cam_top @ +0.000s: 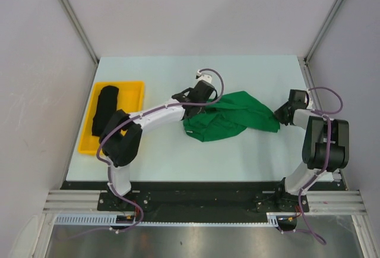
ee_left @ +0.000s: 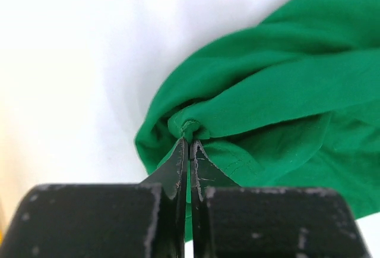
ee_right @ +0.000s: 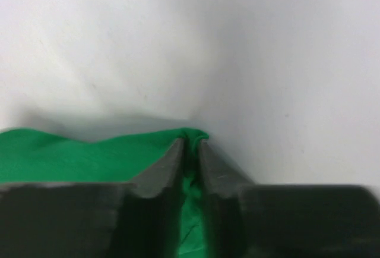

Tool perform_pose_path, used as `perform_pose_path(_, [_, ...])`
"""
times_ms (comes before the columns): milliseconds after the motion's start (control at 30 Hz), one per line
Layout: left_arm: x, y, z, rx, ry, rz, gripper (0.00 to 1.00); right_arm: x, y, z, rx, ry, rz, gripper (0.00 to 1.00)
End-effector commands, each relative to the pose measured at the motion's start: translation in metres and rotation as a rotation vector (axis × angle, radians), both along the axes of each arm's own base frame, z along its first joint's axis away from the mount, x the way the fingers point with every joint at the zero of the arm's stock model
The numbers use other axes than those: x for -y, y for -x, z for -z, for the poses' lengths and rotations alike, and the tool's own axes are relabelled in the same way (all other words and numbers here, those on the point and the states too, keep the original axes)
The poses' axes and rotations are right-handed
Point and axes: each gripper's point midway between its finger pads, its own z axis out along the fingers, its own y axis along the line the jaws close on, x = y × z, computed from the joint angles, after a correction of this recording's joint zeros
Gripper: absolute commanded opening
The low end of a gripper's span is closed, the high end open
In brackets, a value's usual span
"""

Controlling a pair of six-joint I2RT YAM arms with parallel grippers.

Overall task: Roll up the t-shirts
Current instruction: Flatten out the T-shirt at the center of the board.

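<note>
Bright green cloth t-shirt (cam_top: 228, 117): lies crumpled and bunched mid-table, stretched between the two arms, not rolled. Left gripper (cam_top: 198, 104): at the shirt's left edge, jaws pressed together on a small pinched fold of green cloth. Right gripper (cam_top: 279, 115): at the shirt's right corner, jaws drawn narrow with the green hem caught between them. Black cloth t-shirt (cam_top: 105, 110): rolled into a long bundle, lying lengthwise in a shallow yellow plastic tray (cam_top: 135, 89) at the table's left side, well apart from the green one. Pale table (cam_top: 178, 163): bears all the above
</note>
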Motion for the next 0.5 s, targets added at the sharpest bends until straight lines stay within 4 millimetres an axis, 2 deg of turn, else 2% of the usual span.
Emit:
perform_pose_path(0, [-0.008,-0.015,-0.086,0.166,0.050,-0.024,0.00,0.005,-0.025,-0.020,0.070,-0.007,0.011,0.08])
perform_pose_path(67, [-0.021,-0.022,-0.104,0.209,0.024,-0.051,0.00,0.007,-0.037,-0.046,0.123,0.007,0.005,0.00])
perform_pose_path(133, [-0.030,-0.030,-0.132,0.255,0.040,-0.062,0.00,0.009,-0.041,-0.070,0.159,0.024,0.002,0.00])
perform_pose_path(167, [-0.040,-0.037,-0.141,0.268,0.047,-0.082,0.00,0.012,-0.050,-0.090,0.201,0.033,0.007,0.00])
perform_pose_path(200, [-0.045,-0.040,-0.154,0.289,0.053,-0.084,0.00,0.013,-0.050,-0.102,0.216,0.037,0.008,0.00])
perform_pose_path(233, [-0.049,-0.046,-0.173,0.320,0.075,-0.093,0.00,0.014,-0.054,-0.118,0.249,0.043,0.010,0.00])
perform_pose_path(267, [-0.056,-0.051,-0.185,0.340,0.084,-0.105,0.00,0.016,-0.057,-0.147,0.302,0.054,0.018,0.00])
perform_pose_path(333, [-0.062,-0.052,-0.225,0.414,0.099,-0.101,0.00,0.018,-0.058,-0.181,0.373,0.074,0.029,0.00])
perform_pose_path(367, [-0.065,-0.051,-0.239,0.444,0.103,-0.097,0.00,0.017,-0.053,-0.206,0.423,0.081,0.028,0.00])
perform_pose_path(433, [-0.071,-0.042,-0.273,0.512,0.131,-0.078,0.00,0.017,-0.050,-0.241,0.495,0.097,0.031,0.00])
perform_pose_path(467, [-0.072,-0.039,-0.282,0.529,0.141,-0.070,0.00,0.016,-0.045,-0.257,0.529,0.103,0.031,0.00])
